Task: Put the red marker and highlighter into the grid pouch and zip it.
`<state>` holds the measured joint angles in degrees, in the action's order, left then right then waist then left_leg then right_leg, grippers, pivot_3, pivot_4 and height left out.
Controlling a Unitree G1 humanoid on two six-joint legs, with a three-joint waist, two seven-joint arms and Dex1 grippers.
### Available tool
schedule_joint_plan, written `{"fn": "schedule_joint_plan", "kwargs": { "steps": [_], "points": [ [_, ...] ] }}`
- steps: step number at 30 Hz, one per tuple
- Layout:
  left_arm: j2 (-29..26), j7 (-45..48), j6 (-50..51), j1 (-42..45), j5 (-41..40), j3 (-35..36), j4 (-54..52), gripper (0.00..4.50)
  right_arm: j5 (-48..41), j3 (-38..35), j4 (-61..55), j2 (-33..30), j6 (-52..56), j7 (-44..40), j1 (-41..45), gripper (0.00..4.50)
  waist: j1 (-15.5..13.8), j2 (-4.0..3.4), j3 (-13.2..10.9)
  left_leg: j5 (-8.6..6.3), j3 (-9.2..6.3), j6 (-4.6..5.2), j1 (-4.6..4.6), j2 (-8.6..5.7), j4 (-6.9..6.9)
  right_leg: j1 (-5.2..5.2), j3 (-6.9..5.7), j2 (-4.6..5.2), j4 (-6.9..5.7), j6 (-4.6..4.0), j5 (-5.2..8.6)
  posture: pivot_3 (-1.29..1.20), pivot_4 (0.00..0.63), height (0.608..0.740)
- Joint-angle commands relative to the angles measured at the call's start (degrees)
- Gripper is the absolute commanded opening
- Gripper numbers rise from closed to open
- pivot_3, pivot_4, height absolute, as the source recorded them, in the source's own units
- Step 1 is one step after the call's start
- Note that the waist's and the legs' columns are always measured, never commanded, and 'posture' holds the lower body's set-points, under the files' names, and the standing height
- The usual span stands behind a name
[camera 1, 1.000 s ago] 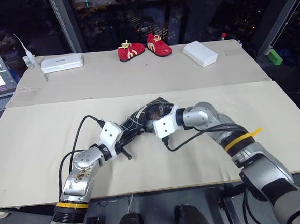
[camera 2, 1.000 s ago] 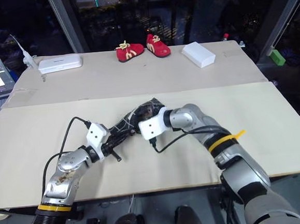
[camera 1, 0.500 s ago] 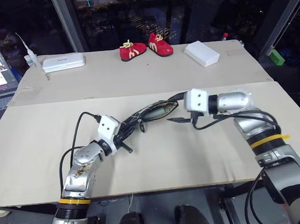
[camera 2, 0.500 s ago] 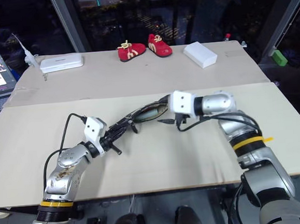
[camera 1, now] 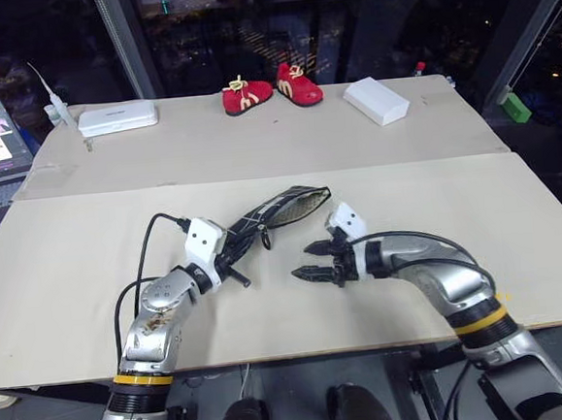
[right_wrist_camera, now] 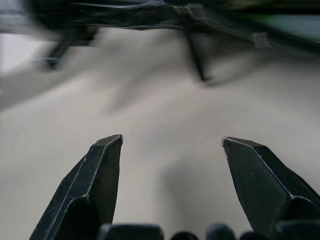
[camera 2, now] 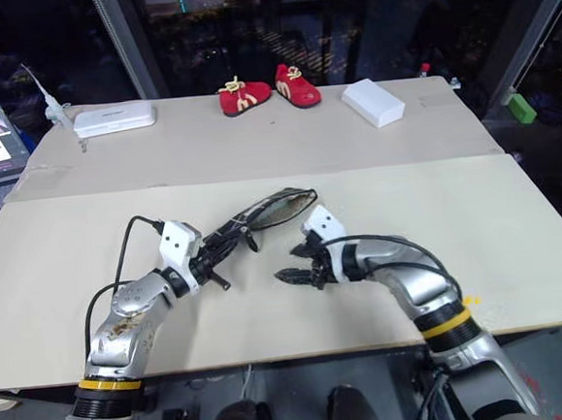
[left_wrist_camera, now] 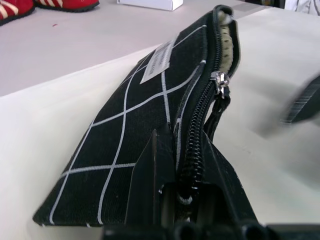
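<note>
The left gripper [left_wrist_camera: 182, 192] pinches one end of the grid pouch [camera 1: 279, 211] and holds it up over the table [camera 1: 90, 254], its mouth partly open. To zip it well, the right gripper [camera 1: 307, 263], fingers spread wide and empty just below the pouch, should grab the small zipper pull [left_wrist_camera: 218, 81] and slide it along while the left keeps the pouch tight. The white label [left_wrist_camera: 159, 62] is too small to read.
</note>
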<state>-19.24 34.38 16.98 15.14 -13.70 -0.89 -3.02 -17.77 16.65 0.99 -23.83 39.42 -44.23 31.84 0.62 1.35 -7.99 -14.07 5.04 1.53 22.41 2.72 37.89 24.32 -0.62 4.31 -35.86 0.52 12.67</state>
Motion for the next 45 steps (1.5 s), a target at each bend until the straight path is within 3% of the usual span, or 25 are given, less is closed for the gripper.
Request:
{"fn": "schedule_joint_plan", "kwargs": {
  "steps": [1,8,13,16,23,25,31,38,45],
  "points": [
    [0.22,-0.07,-0.38,0.70,-0.73,0.31,-1.31,0.00,1.60,-0.30,0.90,3.43,0.06,2.94,2.83,3.54,0.03,0.00,0.00,0.00,0.00,0.00,0.02,0.00,0.00,0.01,0.00,0.00,0.03,0.00,0.00,0.00,0.150,0.740],
    [0.99,0.48,-1.35,1.75,-0.73,0.03,0.82,0.00,4.07,1.35,6.79,12.03,-2.74,4.52,8.82,3.54,0.15,0.00,0.00,0.00,-0.02,0.00,-0.03,0.01,0.00,-0.02,-0.02,-0.02,-0.04,0.01,-0.01,0.00,0.150,0.740],
    [1.32,0.53,-1.71,1.22,-0.66,-0.15,0.50,0.00,5.21,0.90,10.06,14.82,-4.23,4.71,11.17,3.54,0.11,-0.01,0.00,0.00,-0.02,0.00,0.02,0.01,0.00,0.00,-0.06,-0.01,0.00,0.01,-0.01,0.00,0.150,0.740],
    [1.18,0.64,-2.06,0.84,-0.44,-0.26,0.37,0.00,6.45,0.97,10.95,14.43,-5.12,4.29,11.16,2.85,0.10,-0.01,0.00,0.00,-0.02,0.00,0.03,0.00,0.00,-0.01,-0.06,0.02,0.01,0.01,-0.01,0.00,0.150,0.740],
    [1.09,0.59,-2.07,0.48,-0.70,0.09,-0.02,0.00,6.88,-0.16,11.61,13.48,-5.97,3.45,10.66,0.39,0.15,-0.01,0.00,0.00,-0.03,0.00,0.02,0.02,0.00,0.00,-0.06,0.00,0.00,0.01,-0.01,0.00,0.150,0.740],
    [1.10,0.61,-2.04,0.41,-0.76,0.11,-0.18,0.00,7.17,-0.11,11.78,13.58,-6.27,3.29,10.67,0.01,0.22,-0.01,0.00,0.00,-0.03,0.00,0.02,0.02,0.00,0.00,-0.06,-0.01,-0.01,0.01,-0.01,0.00,0.150,0.740],
    [1.05,0.67,-1.89,0.42,-0.75,-0.04,-0.74,0.00,8.27,-0.29,11.88,12.53,-7.33,2.53,10.84,0.01,0.20,-0.01,0.00,0.00,-0.03,0.00,0.02,0.02,0.00,0.01,-0.06,0.00,0.00,0.01,-0.01,0.00,0.150,0.740],
    [0.28,0.85,-1.67,0.53,-0.73,0.56,-1.17,0.00,10.75,-3.66,15.17,-0.99,-10.25,-1.86,12.19,0.01,-0.13,-0.01,0.00,0.00,-0.02,0.01,0.06,-0.02,0.00,-0.01,-0.07,0.07,0.08,0.01,-0.01,0.00,0.150,0.740],
    [0.08,0.77,-1.57,-0.01,-0.70,0.61,-1.74,0.00,13.22,-5.57,23.71,-6.56,-16.12,-3.07,15.71,0.01,0.66,0.00,-0.01,-0.01,0.01,0.02,0.01,0.04,-0.05,0.01,0.01,-0.10,0.07,0.01,0.00,0.00,0.150,0.740]
  ]
}}
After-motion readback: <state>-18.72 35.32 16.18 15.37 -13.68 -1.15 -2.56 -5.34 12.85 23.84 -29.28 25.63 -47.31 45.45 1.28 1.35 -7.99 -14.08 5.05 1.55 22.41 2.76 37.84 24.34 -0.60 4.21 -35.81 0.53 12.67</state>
